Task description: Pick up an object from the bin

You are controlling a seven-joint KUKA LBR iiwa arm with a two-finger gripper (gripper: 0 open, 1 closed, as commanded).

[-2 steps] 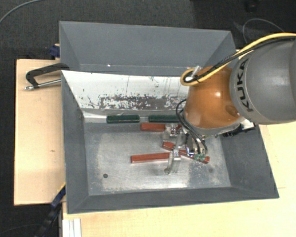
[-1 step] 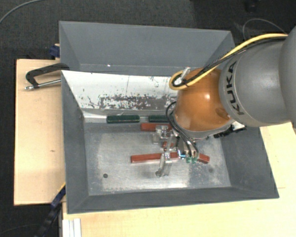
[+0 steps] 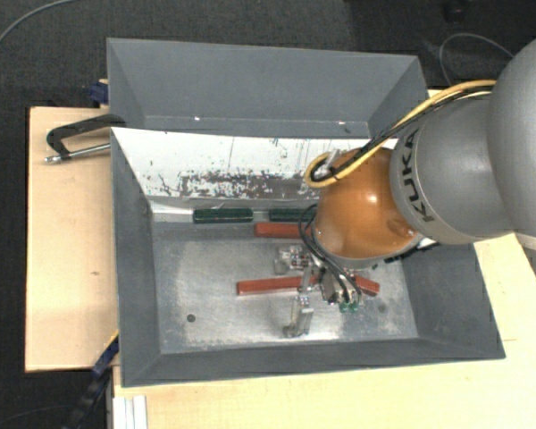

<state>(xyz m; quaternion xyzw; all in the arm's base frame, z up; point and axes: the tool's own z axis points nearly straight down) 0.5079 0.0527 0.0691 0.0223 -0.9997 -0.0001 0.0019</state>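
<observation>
My gripper (image 3: 295,290) is low over the bin floor, right of centre, under the orange wrist cover. Its two metal fingers stand open, one toward the back (image 3: 292,260) and one toward the front (image 3: 296,320). A long thin red stick (image 3: 263,286) lies flat across the floor and passes between them; its right end (image 3: 367,285) shows past the wrist. I cannot tell whether either finger touches the stick. A shorter red bar (image 3: 276,230) lies just behind the gripper.
Two dark green bars (image 3: 221,214) (image 3: 289,213) lie end to end along the foot of the back wall. A small dark spot (image 3: 190,319) marks the floor at front left. The arm and its cables cover the bin's right side.
</observation>
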